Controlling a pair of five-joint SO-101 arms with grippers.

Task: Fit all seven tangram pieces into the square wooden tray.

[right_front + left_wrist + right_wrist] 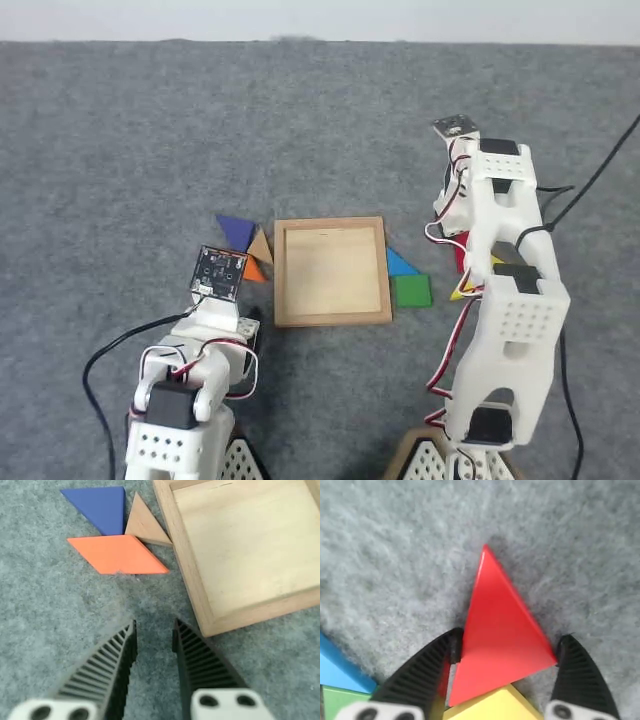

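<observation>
the tray [281, 272] [182, 560] is a shallow square of pale wood with a raised rim and a bare floor, lying flat on the grey mat [120, 150] between the two arms. on the tray's left side three pieces cluster together. the navy triangle [236, 232] [102, 507] is farthest from the rim. the tan triangle [261, 245] [144, 527], the same wood tone as the tray, has one corner against the rim. the orange piece [253, 270] [117, 554], a flat parallelogram, lies just beside both triangles, toward the tray's near left corner. the left gripper [154, 630] hangs over bare mat off that same corner, its ribbed black fingers [120, 655] a narrow way apart with nothing between them. on the tray's right side the blue triangle [399, 262] [340, 670] lies against the rim, and the green square [412, 291] [340, 702] touches it on the near side. farther right of the tray, under the right arm [510, 320], the red triangle [460, 255] [500, 635] lies flat, glossy and sharp-cornered, with the yellow piece [465, 290] [490, 705] meeting one of its shorter edges. the right gripper [507, 642] is down at the red triangle with its fingers [427, 665] spread wide, one to each side of the piece. one fingertip is right at the edge, and whether either presses on it cannot be told.
</observation>
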